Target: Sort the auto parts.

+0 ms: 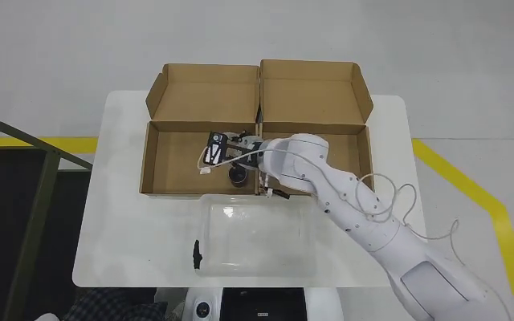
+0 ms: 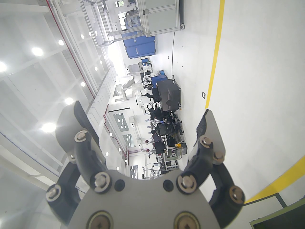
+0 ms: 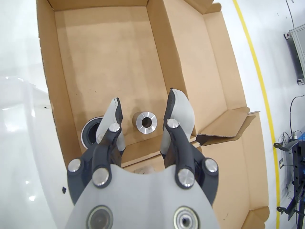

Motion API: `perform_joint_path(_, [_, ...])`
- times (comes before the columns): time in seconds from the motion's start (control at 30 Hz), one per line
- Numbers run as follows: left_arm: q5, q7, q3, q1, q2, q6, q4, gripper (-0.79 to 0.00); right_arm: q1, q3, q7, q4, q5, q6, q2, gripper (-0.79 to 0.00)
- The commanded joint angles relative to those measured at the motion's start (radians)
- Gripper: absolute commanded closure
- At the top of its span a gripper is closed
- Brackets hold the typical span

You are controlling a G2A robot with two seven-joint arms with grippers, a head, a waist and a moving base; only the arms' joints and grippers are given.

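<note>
So the right gripper (image 3: pixel 144 98) hangs partly open over a short silver metal cylinder (image 3: pixel 144 123) standing in the brown cardboard box (image 3: pixel 107 48), just beside a black round part (image 3: pixel 90 132). The left gripper (image 2: pixel 142 107) is spread wide, empty.

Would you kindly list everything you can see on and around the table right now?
table: one, white, under everything.
cardboard boxes: two, brown, side by side on the table, lids open.
metal sleeve: one, silver, on the floor of one box, hole facing up.
dark ring: one, black, beside the sleeve in the same box, near its wall.
clear bin: one, transparent, in front of the boxes.
small black piece: one, black, at the bin's edge.
right end effector: one, grey and black, open above the sleeve.
left end effector: one, grey and black, open, empty, facing the room.
</note>
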Motion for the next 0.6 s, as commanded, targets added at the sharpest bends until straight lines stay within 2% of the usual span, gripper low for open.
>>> perform_joint_path(0.0, [0.0,0.0,0.0,0.0,0.0,0.0,0.0,-0.785,-0.03,0.026,-0.003,-0.042,-0.002,-0.006,0.01,-0.351])
perform_joint_path(0.23, [0.0,0.0,0.0,0.0,0.0,0.0,0.0,-0.785,-0.179,0.158,-0.076,-0.22,-0.023,-0.038,0.054,-0.391])
perform_joint_path(0.57, [0.0,0.0,0.0,0.0,0.0,0.0,0.0,-0.785,-0.429,0.419,-0.238,-0.416,-0.08,-0.028,0.113,-0.637])
